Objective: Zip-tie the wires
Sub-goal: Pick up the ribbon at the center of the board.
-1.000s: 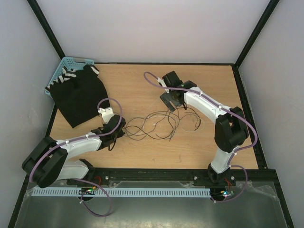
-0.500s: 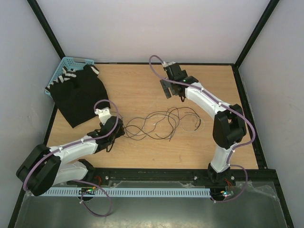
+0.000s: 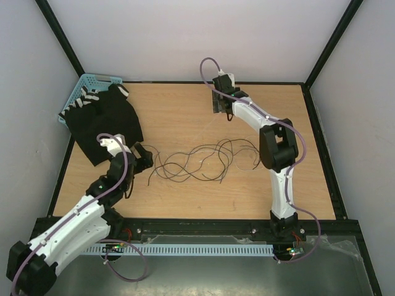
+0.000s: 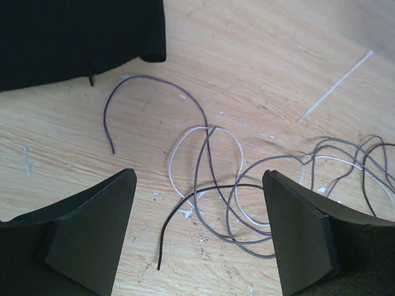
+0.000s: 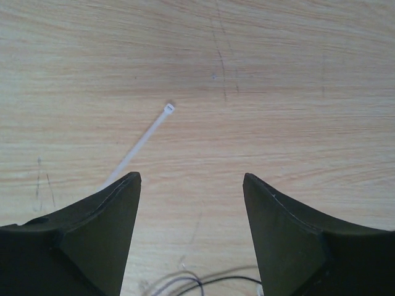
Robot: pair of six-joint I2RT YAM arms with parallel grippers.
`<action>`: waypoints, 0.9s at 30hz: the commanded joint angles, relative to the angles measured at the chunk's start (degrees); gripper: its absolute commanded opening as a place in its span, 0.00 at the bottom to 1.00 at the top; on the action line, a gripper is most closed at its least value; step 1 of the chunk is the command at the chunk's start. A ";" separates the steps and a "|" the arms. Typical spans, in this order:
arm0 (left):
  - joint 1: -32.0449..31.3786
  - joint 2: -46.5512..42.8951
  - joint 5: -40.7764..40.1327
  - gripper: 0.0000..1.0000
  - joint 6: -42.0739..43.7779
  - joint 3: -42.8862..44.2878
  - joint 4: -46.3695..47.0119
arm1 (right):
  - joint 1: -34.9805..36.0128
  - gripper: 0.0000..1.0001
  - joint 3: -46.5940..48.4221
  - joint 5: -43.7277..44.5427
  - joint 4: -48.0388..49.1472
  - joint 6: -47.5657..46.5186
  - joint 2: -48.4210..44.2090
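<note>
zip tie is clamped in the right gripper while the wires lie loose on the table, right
Not clamped. The right wrist view shows the zip tie lying flat on the table, ahead of the right gripper, whose jaws stand open with nothing between them. The wires do lie loose on the table.

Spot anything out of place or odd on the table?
The wires lie loose and tangled; the white zip tie lies apart from them, unused. A black cloth hangs out of the blue basket onto the table.
</note>
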 commanded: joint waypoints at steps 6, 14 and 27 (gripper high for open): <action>0.96 -7.80 8.97 0.99 11.83 3.36 -1.88 | 0.18 0.69 7.04 2.54 1.87 10.11 8.46; 1.21 -7.13 12.72 0.99 13.23 3.96 -1.93 | 0.18 0.68 9.57 2.32 1.89 12.15 13.38; 2.29 -4.16 15.49 0.98 12.89 3.97 -0.88 | 0.16 0.55 9.80 1.12 2.02 13.64 16.77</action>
